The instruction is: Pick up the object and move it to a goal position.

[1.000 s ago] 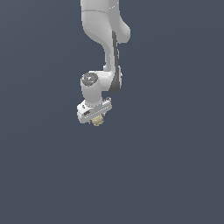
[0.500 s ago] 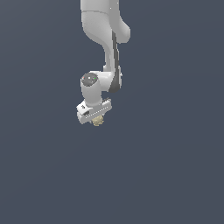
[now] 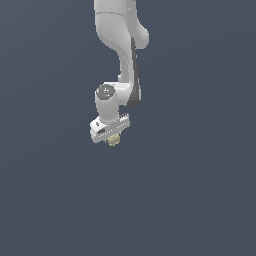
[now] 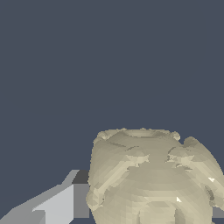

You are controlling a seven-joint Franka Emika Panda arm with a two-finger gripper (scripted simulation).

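Object [image 3: 113,140]: small, pale tan-yellow, lumpy and roughly round, seated directly under the gripper [image 3: 112,138] in the exterior view, touching its underside and partly hidden by the hand body. In the wrist view the object [image 4: 153,179] shows a ridged, folded surface and sits against one grey finger [image 4: 61,203], which touches its side; the opposite finger shows only as a sliver at the frame edge. The pincer is clenched on the object, the blob pinched between its fingers.

Arm [image 3: 120,55]: white, descending from the upper edge of the exterior view, bending at the wrist joint [image 3: 106,93] above the hand. The hand body is tilted, its lower end toward the exterior view's left.

Surroundings: a uniform dark blue-grey field on all sides in both views; whether the object touches any surface below cannot be told.

Comparison with the earlier frames: across the last second the arm, hand and object keep practically the same place and pose in the exterior view, and the blob remains under the hand. Only a slight shift to the right and down can be made out.
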